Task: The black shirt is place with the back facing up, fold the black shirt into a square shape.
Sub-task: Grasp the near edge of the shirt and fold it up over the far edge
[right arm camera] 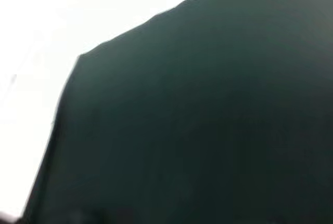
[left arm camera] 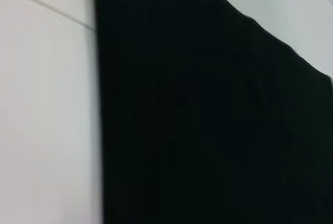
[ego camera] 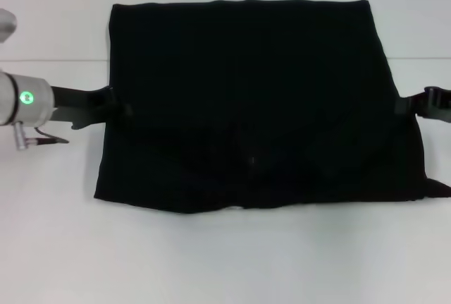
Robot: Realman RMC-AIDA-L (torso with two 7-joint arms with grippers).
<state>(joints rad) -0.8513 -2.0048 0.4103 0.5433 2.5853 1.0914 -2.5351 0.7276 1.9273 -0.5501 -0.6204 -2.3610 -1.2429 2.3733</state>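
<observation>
Between the left gripper (ego camera: 116, 104) and right gripper (ego camera: 412, 103), black shirt (ego camera: 254, 106) on white table (ego camera: 225, 269); finger spread small.

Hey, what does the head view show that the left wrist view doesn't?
Only the head view shows the whole shirt as a roughly square shape, with the left gripper at its left edge and the right gripper at its right edge. Only the left wrist view gives a close look along one straight shirt edge. Both show black cloth against the white table.
</observation>
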